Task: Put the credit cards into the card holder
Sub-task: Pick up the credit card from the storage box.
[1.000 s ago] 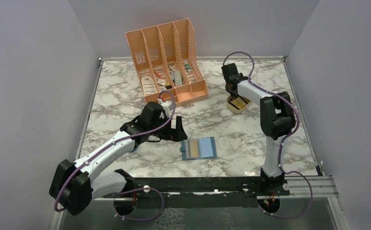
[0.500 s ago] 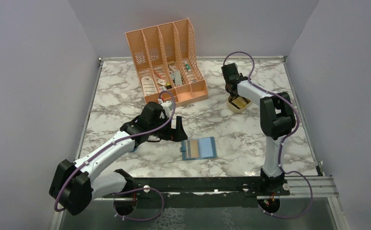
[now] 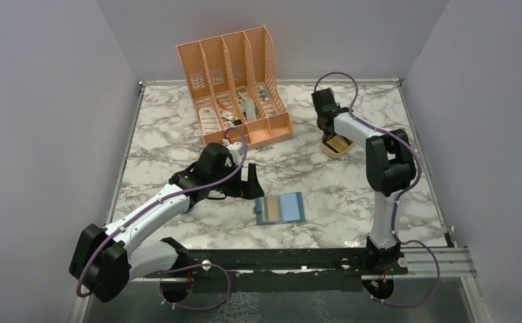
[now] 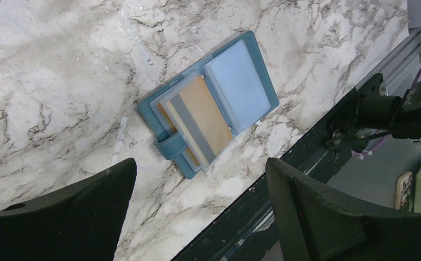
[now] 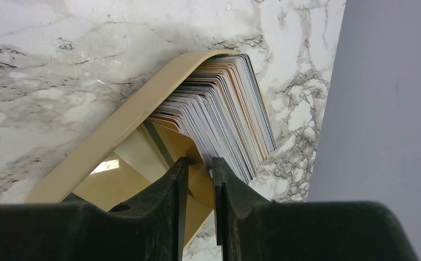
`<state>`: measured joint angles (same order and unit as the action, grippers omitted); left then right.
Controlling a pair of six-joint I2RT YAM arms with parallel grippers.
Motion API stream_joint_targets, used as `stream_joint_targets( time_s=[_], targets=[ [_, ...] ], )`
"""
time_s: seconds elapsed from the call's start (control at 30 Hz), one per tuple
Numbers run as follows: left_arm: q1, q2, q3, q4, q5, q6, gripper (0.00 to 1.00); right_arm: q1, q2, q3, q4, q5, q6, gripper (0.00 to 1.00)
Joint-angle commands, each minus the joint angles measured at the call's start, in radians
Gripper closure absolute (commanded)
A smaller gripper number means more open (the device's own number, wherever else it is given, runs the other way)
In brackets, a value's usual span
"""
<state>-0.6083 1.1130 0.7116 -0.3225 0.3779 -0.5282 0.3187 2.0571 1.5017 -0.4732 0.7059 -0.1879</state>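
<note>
Over at the far right, the right gripper [image 5: 198,164] is down in the tan tray [image 5: 115,130], its jaws a slit apart around a gold edge of the fanned credit cards [image 5: 224,109]. I cannot tell if they truly bite. The card holder [image 4: 235,81] lies open near the middle, one striped card [image 4: 200,117] tucked in, with the left gripper [image 4: 197,174] spread wide above it. The cards are packed tight, so neighbours may lift too, or the tray may tip.

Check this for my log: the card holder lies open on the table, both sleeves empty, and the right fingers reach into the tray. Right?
Not both: the left wrist view shows a striped gold card in one sleeve of the holder. It does lie open, and the right fingers do reach into the tray.
</note>
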Motion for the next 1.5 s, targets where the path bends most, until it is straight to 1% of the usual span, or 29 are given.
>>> stream_joint_targets(
  time_s=[0.0, 0.37, 0.7, 0.9, 1.23, 1.37, 1.47],
  targets=[
    [0.002, 0.003, 0.017, 0.023, 0.028, 0.005, 0.09, -0.01, -0.016, 0.045, 0.002, 0.04, 0.005, 0.78],
    [0.004, 0.004, 0.016, 0.026, 0.032, 0.005, 0.09, -0.01, -0.014, 0.06, -0.028, 0.031, 0.012, 0.86],
    [0.004, 0.004, 0.01, 0.03, 0.03, 0.0, 0.09, 0.006, -0.055, 0.097, -0.166, -0.065, 0.075, 0.99],
    [0.004, -0.001, 0.005, 0.023, 0.011, 0.0, 0.12, 0.028, -0.11, 0.101, -0.292, -0.135, 0.17, 0.99],
    [0.002, 0.048, -0.002, 0.024, 0.014, -0.03, 0.21, 0.087, -0.283, 0.054, -0.469, -0.178, 0.322, 0.99],
    [0.002, 0.067, -0.011, 0.039, 0.029, -0.05, 0.26, 0.122, -0.36, 0.004, -0.495, -0.203, 0.364, 0.99],
    [0.001, 0.083, -0.026, 0.06, 0.044, -0.071, 0.3, 0.153, -0.441, -0.048, -0.464, -0.321, 0.379, 0.99]
  ],
)
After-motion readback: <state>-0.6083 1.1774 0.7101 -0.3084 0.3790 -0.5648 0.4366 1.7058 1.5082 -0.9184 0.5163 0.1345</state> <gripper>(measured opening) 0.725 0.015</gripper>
